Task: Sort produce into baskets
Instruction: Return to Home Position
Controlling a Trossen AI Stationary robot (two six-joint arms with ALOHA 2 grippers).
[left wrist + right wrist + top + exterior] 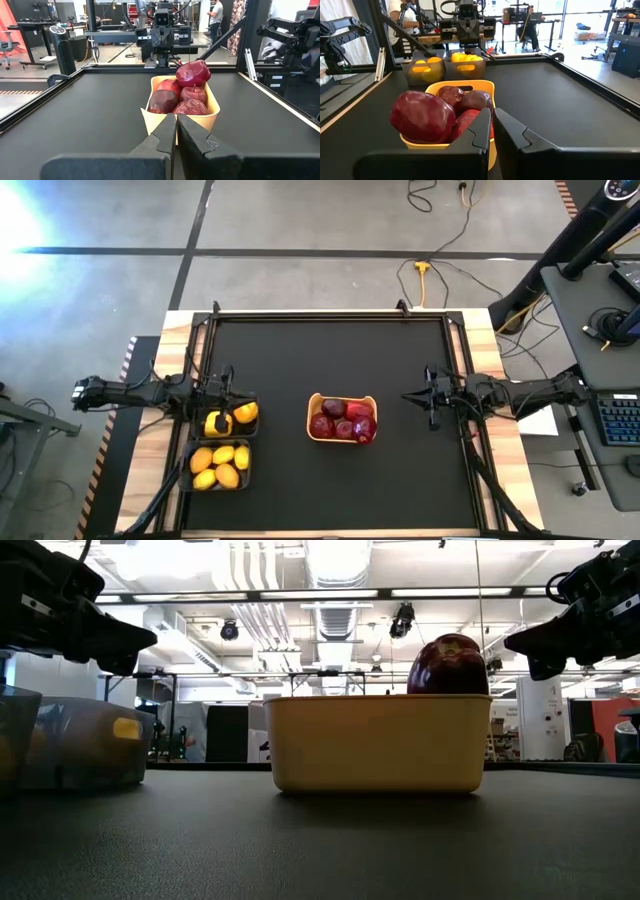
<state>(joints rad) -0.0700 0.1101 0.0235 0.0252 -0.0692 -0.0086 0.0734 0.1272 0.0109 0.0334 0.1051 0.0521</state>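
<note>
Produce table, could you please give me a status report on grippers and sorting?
Left gripper and right gripper: jaws shut, empty, raised either side. Red fruit in yellow tray, yellow produce in dark bins. Nothing loose on mat.

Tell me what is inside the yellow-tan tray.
The tray holds dark red fruits, about five, piled so one rises above the rim. The tray's floor and anything under the pile are covered, so I cannot tell what lies beneath.
</note>
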